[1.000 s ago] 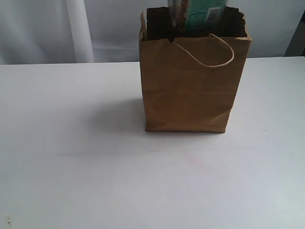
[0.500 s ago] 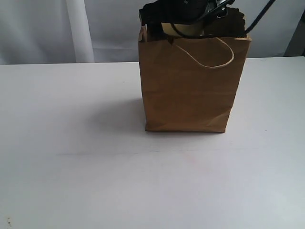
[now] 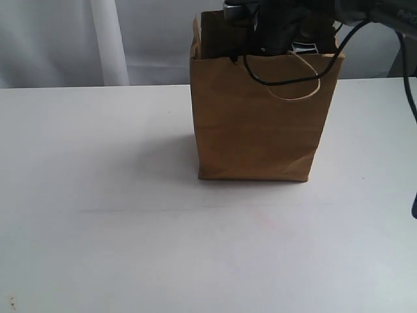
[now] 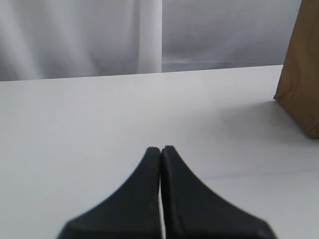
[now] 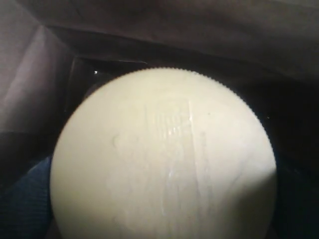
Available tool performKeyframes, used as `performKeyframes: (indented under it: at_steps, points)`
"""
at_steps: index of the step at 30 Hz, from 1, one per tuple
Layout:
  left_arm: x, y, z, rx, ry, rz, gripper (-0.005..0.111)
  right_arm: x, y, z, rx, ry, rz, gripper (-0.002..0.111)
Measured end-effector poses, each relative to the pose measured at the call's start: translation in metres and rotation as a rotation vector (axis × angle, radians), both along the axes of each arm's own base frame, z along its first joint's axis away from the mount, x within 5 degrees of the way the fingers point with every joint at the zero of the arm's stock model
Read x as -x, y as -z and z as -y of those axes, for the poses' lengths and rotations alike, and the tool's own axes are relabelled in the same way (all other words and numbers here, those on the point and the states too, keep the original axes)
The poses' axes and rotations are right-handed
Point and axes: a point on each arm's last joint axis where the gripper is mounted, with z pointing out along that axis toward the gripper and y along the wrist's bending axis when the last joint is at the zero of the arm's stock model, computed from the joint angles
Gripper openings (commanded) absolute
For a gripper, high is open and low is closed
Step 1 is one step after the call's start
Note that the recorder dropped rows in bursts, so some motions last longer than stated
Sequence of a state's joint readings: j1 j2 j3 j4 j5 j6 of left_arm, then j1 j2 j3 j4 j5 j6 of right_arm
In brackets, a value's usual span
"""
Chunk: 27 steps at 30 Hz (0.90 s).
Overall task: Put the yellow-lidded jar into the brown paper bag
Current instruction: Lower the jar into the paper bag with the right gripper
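Observation:
The brown paper bag [image 3: 260, 130] stands upright at the back middle of the white table. My right arm [image 3: 277, 26] reaches down into its open top, and its gripper is hidden inside the bag. In the right wrist view the jar's pale yellow lid [image 5: 164, 159] fills most of the picture, close under the camera. The bag's dark inner walls [image 5: 30, 94] surround it. The fingers show on either side of the lid, and the jar's body is hidden. My left gripper [image 4: 160, 149] is shut and empty, low over the table, with the bag's corner [image 4: 301, 74] off to one side.
The white table [image 3: 130, 222] spreads out in front of the bag. A pale curtain [image 3: 107, 39] hangs behind it. A black cable [image 3: 280, 79] from the right arm droops over the bag's front edge beside the cord handle [image 3: 306, 91].
The jar, seen sticking out above the bag's top a second ago, has gone down inside and out of the exterior view. The right arm has followed it down into the opening.

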<state>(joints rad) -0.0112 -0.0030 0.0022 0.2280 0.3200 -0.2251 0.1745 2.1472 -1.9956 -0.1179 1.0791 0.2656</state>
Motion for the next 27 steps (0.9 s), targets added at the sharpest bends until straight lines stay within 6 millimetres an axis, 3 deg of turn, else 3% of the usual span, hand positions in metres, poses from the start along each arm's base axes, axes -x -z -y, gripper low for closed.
performKeyframes:
  at_steps: [7,24,27]
  points:
    - [0.0,0.0,0.0,0.0,0.0,0.0,0.001,-0.005,0.016,0.002,0.001,-0.006,-0.036,0.0]
    - [0.0,0.0,0.0,0.0,0.0,0.0,0.001,-0.005,0.017,0.001,-0.011,-0.01,-0.037,0.0]
    - [0.0,0.0,0.0,0.0,0.0,0.0,0.001,-0.005,0.017,0.001,-0.009,-0.015,-0.037,0.005]
